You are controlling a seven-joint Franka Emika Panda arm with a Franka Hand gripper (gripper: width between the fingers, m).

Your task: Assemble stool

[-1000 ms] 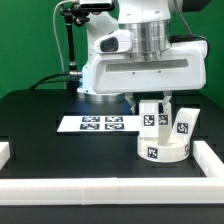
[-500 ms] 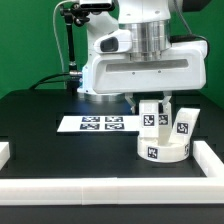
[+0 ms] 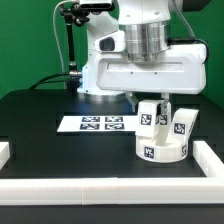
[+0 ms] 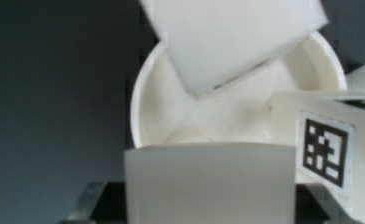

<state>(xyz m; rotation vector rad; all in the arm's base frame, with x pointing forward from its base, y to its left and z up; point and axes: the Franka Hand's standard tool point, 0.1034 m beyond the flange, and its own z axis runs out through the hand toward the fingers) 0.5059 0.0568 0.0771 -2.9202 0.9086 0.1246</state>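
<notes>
1. Stool seat (image 3: pixel 163 150), a white round disc, is sitting on the black tabletop (image 3: pixel 60 145) near the exterior view's right rail (image 3: pixel 214 160).
2. Jaws are closed narrowly on an upright leg (image 3: pixel 149 116) above the seat.
3. Another leg (image 3: pixel 182 122) is standing beside it.

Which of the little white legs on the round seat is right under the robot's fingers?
The leg toward the exterior view's left, directly under the robot's fingers. The other leg stands free at the seat's right edge, with no fingers over it.
</notes>
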